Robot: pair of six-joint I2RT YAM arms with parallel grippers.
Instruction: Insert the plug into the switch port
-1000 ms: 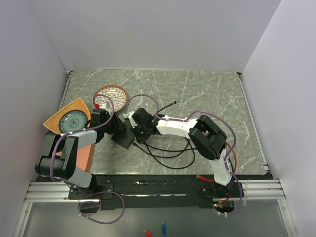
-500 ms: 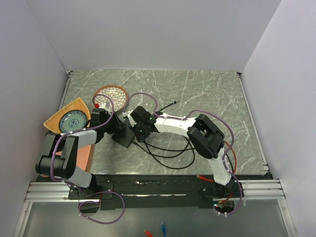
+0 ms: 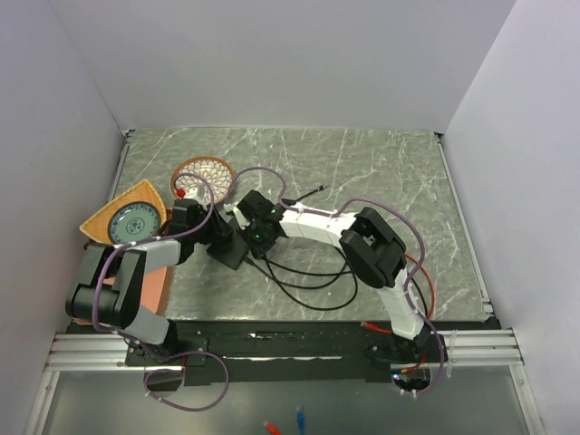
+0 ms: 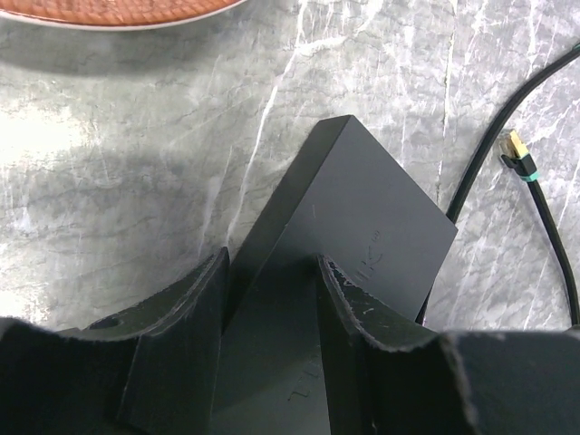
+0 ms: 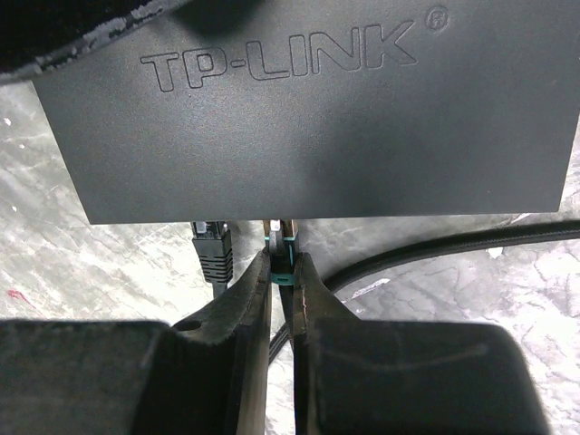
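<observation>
The switch point(image 3: 230, 248) is a flat matte-black box, tilted up off the table in my left gripper point(image 3: 217, 237). In the left wrist view my left gripper point(image 4: 272, 265) is shut on the switch point(image 4: 362, 208), one finger on each flat face. In the right wrist view my right gripper point(image 5: 281, 265) is shut on the plug point(image 5: 282, 243), which has a teal band. The plug's tip meets the socket edge of the switch point(image 5: 308, 118); how deep it sits is hidden. A black plug point(image 5: 210, 252) sits in the socket just left of it. My right gripper point(image 3: 257, 232) is close against the switch.
A round patterned dish point(image 3: 205, 174) and an orange triangular plate point(image 3: 127, 217) lie at the left. Black cables point(image 3: 308, 283) loop on the marble table in front of the right arm. A loose gold-tipped cable end point(image 4: 515, 145) lies right of the switch.
My right gripper has barely moved with the plug, still at the switch's socket edge. The left gripper and switch shifted slightly.
</observation>
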